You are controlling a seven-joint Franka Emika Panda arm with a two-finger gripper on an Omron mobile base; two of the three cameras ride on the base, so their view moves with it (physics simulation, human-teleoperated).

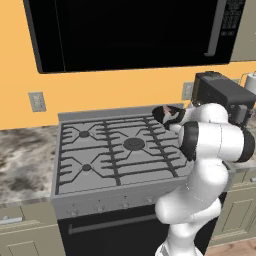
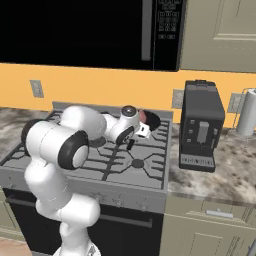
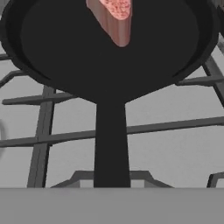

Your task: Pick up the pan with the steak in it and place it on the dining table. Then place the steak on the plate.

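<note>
On the grey stove (image 1: 115, 150) at its back right burner sits the pan (image 3: 109, 48) holding the steak (image 3: 114, 17); the pincer (image 2: 131, 143) is clenched on its handle (image 3: 111, 144), which runs straight back toward the hand

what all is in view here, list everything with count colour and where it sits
pan: 1, black, back right of the stove, handle toward the hand
steak: 1, pinkish red, inside the pan
stove: 1, grey with dark grates, between the counters
microwave: 1, black, above the stove
coffee machine: 1, black, counter right of the stove
paper towel roll: 1, white, right of the coffee machine
wall outlets: several, grey, orange wall
gripper: 1, shut on the pan handle
</note>
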